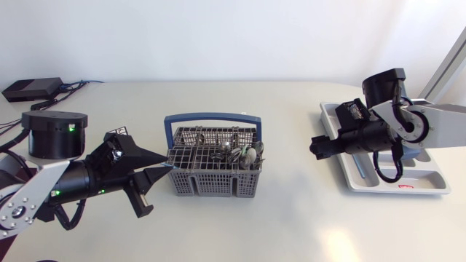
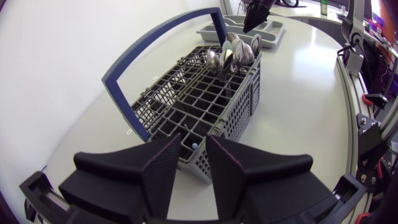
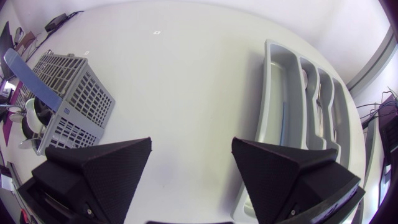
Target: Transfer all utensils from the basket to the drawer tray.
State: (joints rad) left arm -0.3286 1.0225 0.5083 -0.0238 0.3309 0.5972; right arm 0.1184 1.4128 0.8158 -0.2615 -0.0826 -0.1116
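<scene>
1. The left arm [image 1: 65, 182] comes in low from its side and lies nearly level over the desk [image 1: 291, 225]. Its pincer [image 1: 169, 161] points at the near end of the basket [image 1: 211, 183].
2. The left pincer [image 2: 194, 146] has its fingers [image 2: 158, 171] a narrow gap apart. The basket's [image 2: 242, 106] near corner shows in that gap. I cannot tell whether either finger touches it.
3. The right arm [image 1: 408, 127] bends over the drawer tray [image 1: 349, 180]. Its pincer [image 1: 317, 148] is pointed toward the basket, just past the tray's near rim.
4. The right pincer [image 3: 191, 143] is spread wide with nothing between its fingers [image 3: 106, 165]. Bare desk [image 3: 186, 74] lies under that gap.
5. Ahead of the right pincer there is open desk up to the basket [image 3: 81, 99], which is well apart from it. The tray [image 3: 273, 93] lies just beside its other finger, with its long compartments running away from the pincer.
6. The basket's blue handle [image 2: 124, 81] arches over the grid ahead of the left pincer, toward one side.
7. The utensils [image 2: 233, 56], mostly spoons, stand bunched at the basket's far end from the left pincer, bowls up. Seen from above, that bunch [image 1: 237, 154] is in the half of the basket nearer the right pincer.
8. From the left wrist, the tray [image 2: 214, 31] shows beyond the basket, well apart from the left pincer.
</scene>
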